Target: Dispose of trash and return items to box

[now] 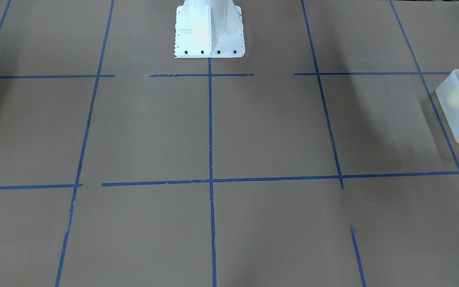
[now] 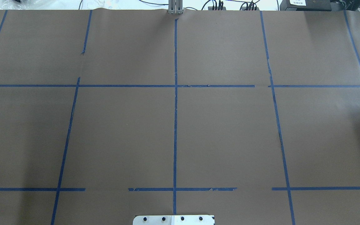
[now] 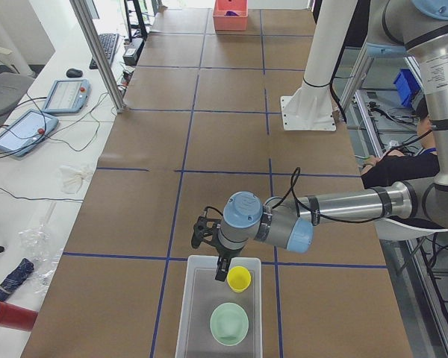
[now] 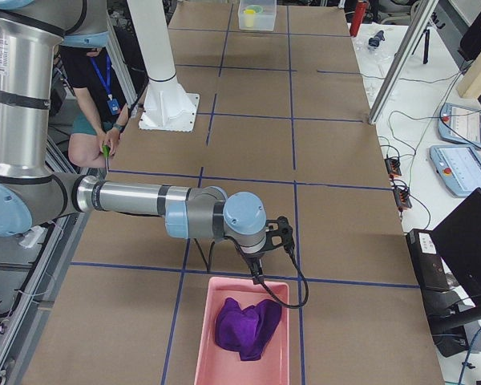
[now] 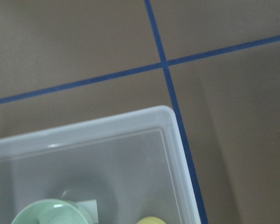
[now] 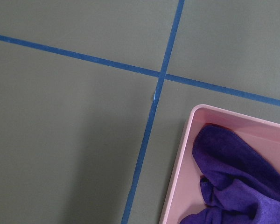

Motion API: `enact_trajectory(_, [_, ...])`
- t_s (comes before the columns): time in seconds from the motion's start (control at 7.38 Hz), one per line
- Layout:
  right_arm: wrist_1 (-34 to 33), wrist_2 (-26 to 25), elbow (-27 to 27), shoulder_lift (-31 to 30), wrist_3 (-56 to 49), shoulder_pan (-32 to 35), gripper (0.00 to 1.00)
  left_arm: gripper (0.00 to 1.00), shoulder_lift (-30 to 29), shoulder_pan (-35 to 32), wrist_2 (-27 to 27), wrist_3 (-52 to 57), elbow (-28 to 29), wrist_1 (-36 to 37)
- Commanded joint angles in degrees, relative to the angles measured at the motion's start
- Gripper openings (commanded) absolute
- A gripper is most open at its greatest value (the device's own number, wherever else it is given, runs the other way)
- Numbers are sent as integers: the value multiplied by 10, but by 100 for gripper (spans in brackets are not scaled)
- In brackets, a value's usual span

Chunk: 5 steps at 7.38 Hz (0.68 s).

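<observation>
At lower centre, the left gripper (image 3: 221, 270) is hanging over the box (image 3: 198, 300) rim beside the yellow cup (image 3: 239, 278), forearm stretching level (apart or together, I cannot tell)

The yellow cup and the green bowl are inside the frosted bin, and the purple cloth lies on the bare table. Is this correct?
Not quite: the purple cloth lies inside the pink tray, as the exterior right view shows. The rest holds.
</observation>
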Motion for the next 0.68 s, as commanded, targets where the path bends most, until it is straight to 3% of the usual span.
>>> enact_trajectory(0.0, [17,4,2,-11,-1,-13,100,100,-23,-1,0,2,-40,158])
enact_trajectory(0.27, [-9,-12,18,-11,-1,-53,100,100,-32,-2,0,3,-60,170])
enact_trajectory(0.54, [-88,-52,67,-10,0,-53,100,100,-58,-3,0,2,-58,175])
